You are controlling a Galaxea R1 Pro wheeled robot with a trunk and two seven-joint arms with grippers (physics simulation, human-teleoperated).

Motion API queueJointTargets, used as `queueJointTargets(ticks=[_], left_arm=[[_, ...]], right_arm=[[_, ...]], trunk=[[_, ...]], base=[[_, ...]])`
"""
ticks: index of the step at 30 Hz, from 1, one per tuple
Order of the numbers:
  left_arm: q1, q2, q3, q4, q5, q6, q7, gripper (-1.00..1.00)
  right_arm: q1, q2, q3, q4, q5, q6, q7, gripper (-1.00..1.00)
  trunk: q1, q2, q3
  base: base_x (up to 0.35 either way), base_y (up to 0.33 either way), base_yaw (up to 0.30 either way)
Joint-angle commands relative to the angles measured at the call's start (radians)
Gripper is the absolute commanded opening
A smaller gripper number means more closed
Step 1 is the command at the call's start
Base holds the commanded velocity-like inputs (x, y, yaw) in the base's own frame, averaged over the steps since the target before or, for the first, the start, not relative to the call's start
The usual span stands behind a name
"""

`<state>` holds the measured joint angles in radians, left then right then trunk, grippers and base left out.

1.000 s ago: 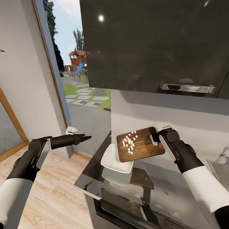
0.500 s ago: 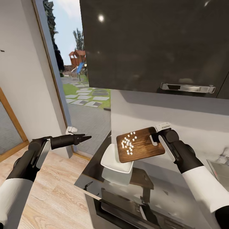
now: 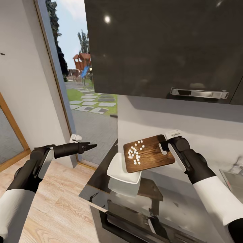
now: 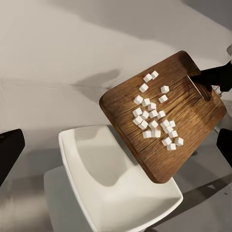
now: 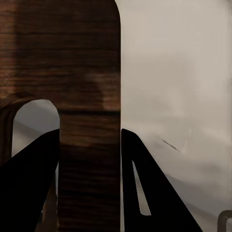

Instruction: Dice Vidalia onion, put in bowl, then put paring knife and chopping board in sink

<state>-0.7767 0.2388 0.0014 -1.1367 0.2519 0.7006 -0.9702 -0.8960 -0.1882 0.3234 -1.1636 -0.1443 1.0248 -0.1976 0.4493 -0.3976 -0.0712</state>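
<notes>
My right gripper (image 3: 164, 145) is shut on the handle-slot end of the dark brown chopping board (image 3: 152, 158), holding it tilted in the air. Its lower corner hangs over the white squarish bowl (image 3: 118, 169) on the countertop (image 3: 175, 199). The Vidalia onion, now diced into small white cubes (image 3: 135, 154), lies in a loose cluster on the board's lower half. The left wrist view shows the board (image 4: 193, 130), cubes (image 4: 153, 118) and bowl (image 4: 111, 193) from above. In the right wrist view the board (image 5: 89, 72) sits between my dark fingers (image 5: 154, 193). My left gripper (image 3: 88, 146) is open, out over the floor left of the counter. The paring knife is out of view.
A dark wall cabinet (image 3: 162, 47) with a chrome handle (image 3: 199, 92) hangs above the counter. The sink (image 3: 233, 175) edge shows at far right. An oven front (image 3: 135, 222) sits below the counter. A glass door (image 3: 81, 84) opens to a garden at left, above wooden floor (image 3: 57, 209).
The onion cubes have slid slightly down the tilted board toward its lower edge over the bowl. Both arms stay nearly where they were.
</notes>
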Motion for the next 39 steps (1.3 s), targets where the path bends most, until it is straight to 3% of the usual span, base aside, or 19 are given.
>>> queueJointTargets(ticks=[1, 39], left_arm=[[-0.001, 0.000, 0.000, 0.000, 0.004, 0.007, -0.001, 1.00], [-0.001, -0.001, 0.000, -0.001, 0.004, 0.007, -0.001, 1.00]], right_arm=[[-0.001, -0.001, 0.003, -0.001, -0.011, 0.003, -0.011, -1.00], [-0.001, -0.001, 0.005, -0.031, -0.011, 0.001, -0.052, -1.00]], trunk=[[0.001, -0.002, -0.002], [0.001, -0.002, -0.002]], base=[[0.000, 0.000, 0.000], [0.000, 0.000, 0.000]])
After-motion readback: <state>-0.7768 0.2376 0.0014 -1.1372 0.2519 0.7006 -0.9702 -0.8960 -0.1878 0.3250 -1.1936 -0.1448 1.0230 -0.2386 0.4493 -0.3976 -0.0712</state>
